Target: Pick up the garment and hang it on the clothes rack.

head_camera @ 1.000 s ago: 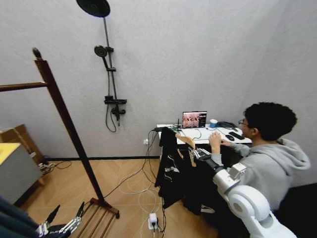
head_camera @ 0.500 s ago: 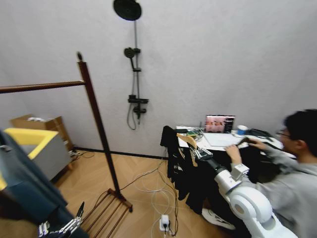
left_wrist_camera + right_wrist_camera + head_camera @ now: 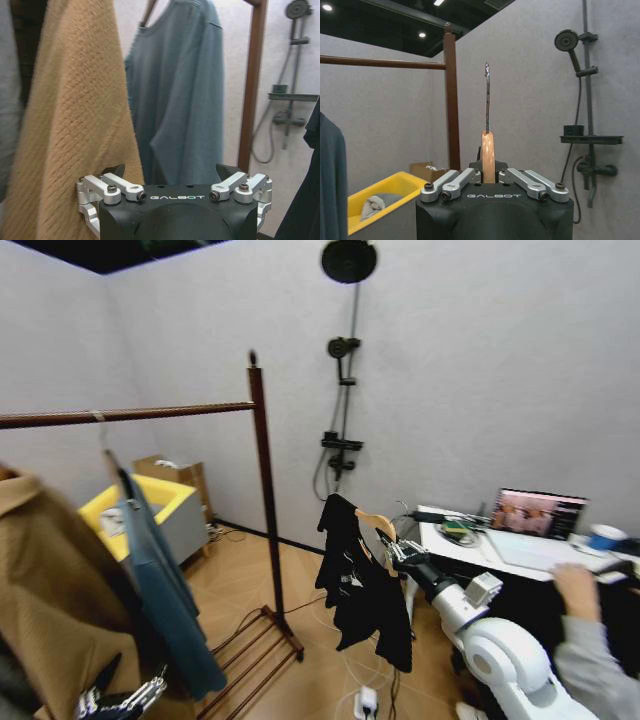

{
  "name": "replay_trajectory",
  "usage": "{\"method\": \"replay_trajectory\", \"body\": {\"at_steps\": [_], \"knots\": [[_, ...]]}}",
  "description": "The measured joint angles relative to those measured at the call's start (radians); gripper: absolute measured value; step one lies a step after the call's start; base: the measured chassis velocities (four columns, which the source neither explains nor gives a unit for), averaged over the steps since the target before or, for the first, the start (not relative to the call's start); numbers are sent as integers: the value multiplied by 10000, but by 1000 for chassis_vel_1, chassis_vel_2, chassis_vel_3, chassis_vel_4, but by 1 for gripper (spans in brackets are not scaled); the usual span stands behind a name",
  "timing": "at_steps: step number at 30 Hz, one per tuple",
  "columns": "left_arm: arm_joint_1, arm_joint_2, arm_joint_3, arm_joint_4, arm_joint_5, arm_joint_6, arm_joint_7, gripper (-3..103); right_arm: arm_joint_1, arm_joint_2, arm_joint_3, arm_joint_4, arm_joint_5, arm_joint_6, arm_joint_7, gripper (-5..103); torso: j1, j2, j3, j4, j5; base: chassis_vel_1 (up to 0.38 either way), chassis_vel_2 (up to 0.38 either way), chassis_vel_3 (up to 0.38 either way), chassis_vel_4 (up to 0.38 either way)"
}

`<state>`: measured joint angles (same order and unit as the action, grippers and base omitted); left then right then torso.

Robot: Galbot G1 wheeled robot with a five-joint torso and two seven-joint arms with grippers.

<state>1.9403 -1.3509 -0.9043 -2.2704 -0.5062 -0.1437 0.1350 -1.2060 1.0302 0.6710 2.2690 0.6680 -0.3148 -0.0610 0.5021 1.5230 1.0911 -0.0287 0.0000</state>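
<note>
Rack (image 3: 262,490) stands on the wood floor (image 3: 250,580), its rail (image 3: 130,414) carrying a teal shirt (image 3: 165,590) and a tan garment (image 3: 50,620) on hangers. Cables and a power strip (image 3: 366,702) lie on the floor by the slatted base (image 3: 250,650). White table (image 3: 470,545) at right holds a laptop (image 3: 535,515) and a cup (image 3: 602,537).

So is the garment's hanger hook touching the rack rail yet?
Apart. In the head view the garment, held by the right gripper, hangs well right of the clothes rack; the right wrist view shows bare wall between the hook and the rail.
</note>
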Motion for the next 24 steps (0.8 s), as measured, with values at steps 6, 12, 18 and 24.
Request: {"method": "replay_trajectory", "body": {"at_steps": [6,12,18,24], "knots": [[0,0,0,0,0,0,0,100,17,34,-61,-15,-70,0,-25,10,1,0,0,0,0,138,106,116,124],[0,0,0,0,0,0,-1,100,48,29,-86,-27,-171,0,-89,10,1,0,0,1,-1,119,122,125,124],[0,0,0,0,0,0,-3,100,67,64,-105,2,-280,0,-144,10,1,0,0,0,0,122,126,132,124],[0,0,0,0,0,0,-2,100,42,153,-97,13,-350,0,-154,10,1,0,-1,-1,-2,127,129,130,118]]}}
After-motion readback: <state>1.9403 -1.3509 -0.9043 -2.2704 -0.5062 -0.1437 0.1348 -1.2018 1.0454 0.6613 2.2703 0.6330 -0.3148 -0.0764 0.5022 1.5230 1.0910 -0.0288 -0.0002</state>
